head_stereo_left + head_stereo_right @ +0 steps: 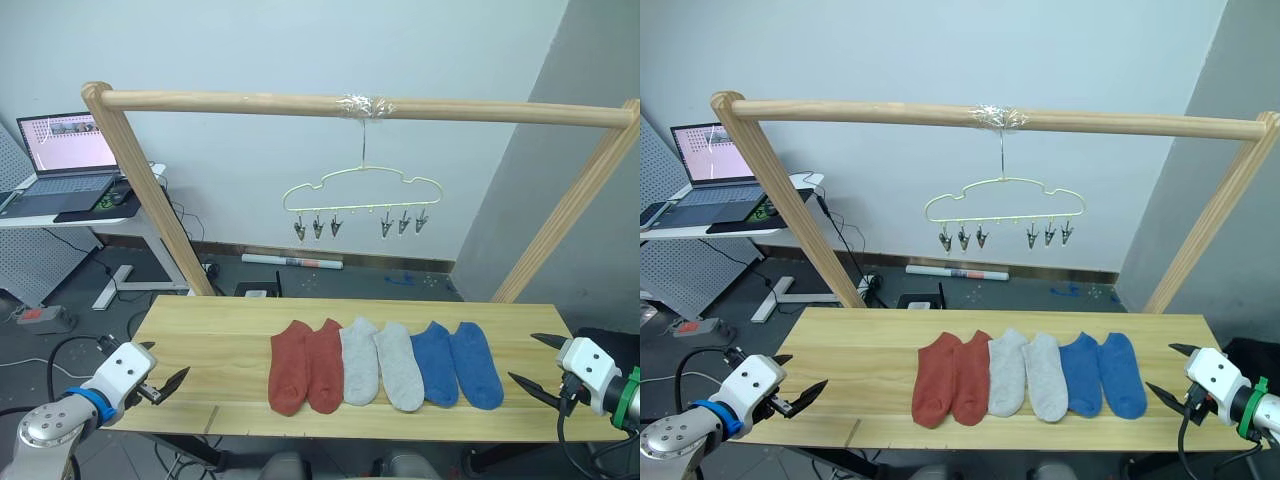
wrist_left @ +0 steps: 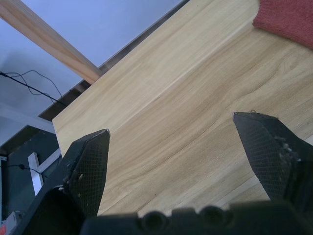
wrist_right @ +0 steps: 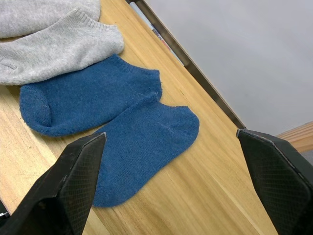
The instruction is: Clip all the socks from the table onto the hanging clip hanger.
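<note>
Six socks (image 1: 383,364) lie side by side mid-frame on the surface (image 1: 220,335), long axes running near to far, toes toward the near edge: red, grey, blue pairs. The hanger (image 1: 360,203) hangs above centre, clips down. Left pincer (image 1: 158,375) lower left and right pincer (image 1: 538,361) lower right both gape wide, empty.

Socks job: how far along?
Done: nothing; all six socks, from the rust red pair to the blue pair, lie on the table, and the clip hanger holds none. In hand: nothing; left pincer and right pincer open. Left: all six.
</note>
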Controlling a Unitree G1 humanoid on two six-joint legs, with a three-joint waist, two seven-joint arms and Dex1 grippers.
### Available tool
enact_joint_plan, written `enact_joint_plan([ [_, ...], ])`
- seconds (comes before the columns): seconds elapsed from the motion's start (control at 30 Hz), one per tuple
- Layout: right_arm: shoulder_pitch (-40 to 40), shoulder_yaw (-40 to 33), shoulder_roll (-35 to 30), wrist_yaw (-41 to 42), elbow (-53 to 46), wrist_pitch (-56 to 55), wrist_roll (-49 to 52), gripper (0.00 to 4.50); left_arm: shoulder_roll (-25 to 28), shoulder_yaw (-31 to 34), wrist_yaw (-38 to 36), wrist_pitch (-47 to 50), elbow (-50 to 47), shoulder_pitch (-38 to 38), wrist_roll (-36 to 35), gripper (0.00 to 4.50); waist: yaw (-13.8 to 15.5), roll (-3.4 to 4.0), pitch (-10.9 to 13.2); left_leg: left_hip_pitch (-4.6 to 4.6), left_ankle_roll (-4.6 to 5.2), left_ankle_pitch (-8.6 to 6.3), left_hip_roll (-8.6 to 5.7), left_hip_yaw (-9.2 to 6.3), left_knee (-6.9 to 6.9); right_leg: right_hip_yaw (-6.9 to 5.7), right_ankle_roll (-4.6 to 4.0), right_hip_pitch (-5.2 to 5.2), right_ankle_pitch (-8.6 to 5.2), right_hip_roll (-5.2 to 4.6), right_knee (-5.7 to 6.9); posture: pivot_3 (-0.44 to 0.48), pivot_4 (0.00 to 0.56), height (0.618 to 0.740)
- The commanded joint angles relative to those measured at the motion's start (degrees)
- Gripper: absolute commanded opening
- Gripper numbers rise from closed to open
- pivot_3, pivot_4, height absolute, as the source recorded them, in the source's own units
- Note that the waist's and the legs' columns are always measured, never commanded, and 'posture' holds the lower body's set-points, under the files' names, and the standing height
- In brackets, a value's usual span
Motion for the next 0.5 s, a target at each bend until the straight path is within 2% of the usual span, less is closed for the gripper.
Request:
enact_joint_plan([
  [0.03,-0.48,-2.27,-0.71,-0.17,0.21,-1.35,0.58,4.50,0.33,1.99,-0.18,-1.76,1.04,-0.86,-0.99,4.49,0.00,0.00,0.01,0.00,0.00,0.00,0.00,0.00,0.00,0.00,0.00,0.00,0.00,0.00,0.00,0.024,0.012,0.740],
  [0.23,-0.95,-2.54,-0.68,-0.25,2.15,-2.68,0.51,4.50,0.05,3.42,-0.54,-11.09,8.92,-3.58,-1.97,4.49,0.01,0.00,0.02,0.02,0.00,0.00,0.00,0.01,-0.01,-0.01,-0.32,0.02,-0.18,0.00,0.00,0.023,0.011,0.740],
  [0.5,-1.51,-2.43,-0.54,-1.23,4.23,-4.51,0.00,4.50,0.13,3.58,-3.28,-13.66,13.40,-6.26,-4.26,4.49,-0.05,-0.01,0.01,0.17,0.00,0.00,0.00,0.02,-0.02,-0.01,-0.28,0.20,-0.16,0.00,0.00,0.013,0.006,0.740],
])
